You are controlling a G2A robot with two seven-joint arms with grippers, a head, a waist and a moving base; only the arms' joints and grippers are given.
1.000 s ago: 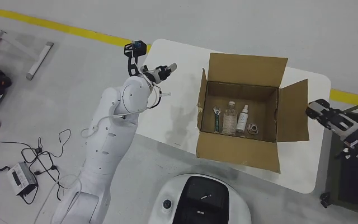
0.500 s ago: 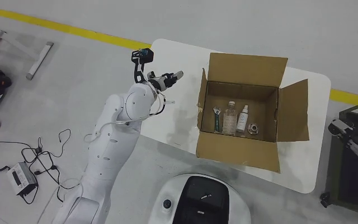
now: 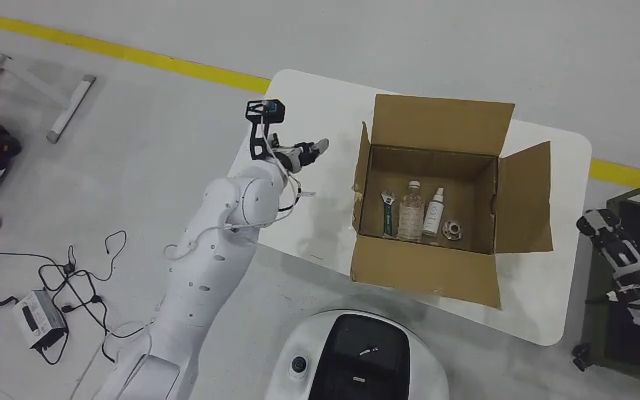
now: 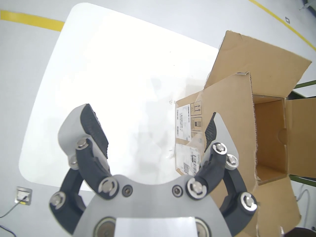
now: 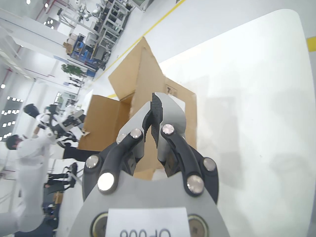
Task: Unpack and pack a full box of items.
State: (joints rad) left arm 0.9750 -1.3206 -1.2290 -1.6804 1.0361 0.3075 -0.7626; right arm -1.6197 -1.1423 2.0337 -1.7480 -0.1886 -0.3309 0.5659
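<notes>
Left hand (image 4: 150,119) near box (image 3: 430,268) with bottles (image 3: 411,212)

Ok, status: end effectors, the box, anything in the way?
Left end effector open, empty, beside box. Right end effector shut, empty. Open top, four items inside, nothing blocking.
</notes>
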